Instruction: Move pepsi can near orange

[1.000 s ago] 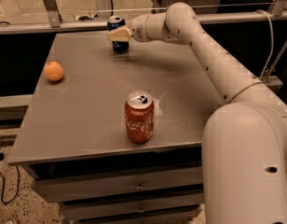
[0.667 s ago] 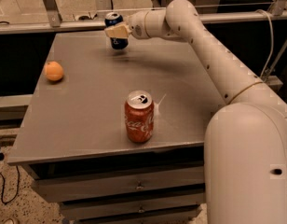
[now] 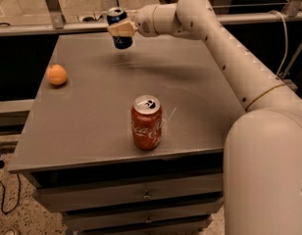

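The dark blue pepsi can (image 3: 119, 27) with a silver top hangs tilted in the air above the far part of the grey table (image 3: 92, 116). My gripper (image 3: 122, 29) is shut on the pepsi can and holds it clear of the surface. The orange (image 3: 57, 75) lies on the table near its left edge, to the left of and nearer than the can. My white arm (image 3: 224, 48) reaches in from the right.
A red Coca-Cola can (image 3: 146, 122) stands upright near the table's front edge. Drawers (image 3: 141, 195) sit under the tabletop. A metal rail (image 3: 53, 28) runs behind the table. My large white body (image 3: 268, 170) fills the lower right.
My gripper has lifted the pepsi can higher off the table and moved it slightly left. The orange and the Coca-Cola can have not moved.
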Robot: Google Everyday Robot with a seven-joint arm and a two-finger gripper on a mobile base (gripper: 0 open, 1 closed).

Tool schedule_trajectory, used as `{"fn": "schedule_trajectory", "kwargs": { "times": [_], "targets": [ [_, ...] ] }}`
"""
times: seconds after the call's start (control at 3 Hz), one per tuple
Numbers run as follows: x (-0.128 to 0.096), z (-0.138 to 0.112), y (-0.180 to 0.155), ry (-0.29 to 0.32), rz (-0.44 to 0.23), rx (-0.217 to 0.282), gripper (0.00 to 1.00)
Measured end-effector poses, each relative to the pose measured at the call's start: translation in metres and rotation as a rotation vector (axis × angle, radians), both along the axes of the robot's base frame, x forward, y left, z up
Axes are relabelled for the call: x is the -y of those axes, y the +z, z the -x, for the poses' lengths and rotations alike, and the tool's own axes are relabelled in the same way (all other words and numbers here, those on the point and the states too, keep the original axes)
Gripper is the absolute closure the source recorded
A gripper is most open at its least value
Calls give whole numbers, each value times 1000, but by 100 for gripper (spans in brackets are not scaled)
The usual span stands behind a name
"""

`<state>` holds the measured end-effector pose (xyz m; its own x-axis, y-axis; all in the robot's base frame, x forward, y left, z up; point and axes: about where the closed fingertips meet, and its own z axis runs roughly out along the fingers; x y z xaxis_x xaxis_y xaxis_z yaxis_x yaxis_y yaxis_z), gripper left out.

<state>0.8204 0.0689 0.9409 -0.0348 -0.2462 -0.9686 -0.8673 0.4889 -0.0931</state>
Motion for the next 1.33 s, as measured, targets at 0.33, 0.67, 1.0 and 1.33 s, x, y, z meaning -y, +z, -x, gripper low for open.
{"fn": "schedule_trajectory", "kwargs": {
  "times": [0.33, 0.67, 1.0, 1.33],
  "targets": [
    [-22, 7, -11, 59, -12, -37, 100],
    [-61, 26, -20, 154, -49, -88, 100],
    [-95, 47, -22, 226, -82, -130, 100],
    [-116, 63, -27, 269, -101, -166, 100]
  ]
}}
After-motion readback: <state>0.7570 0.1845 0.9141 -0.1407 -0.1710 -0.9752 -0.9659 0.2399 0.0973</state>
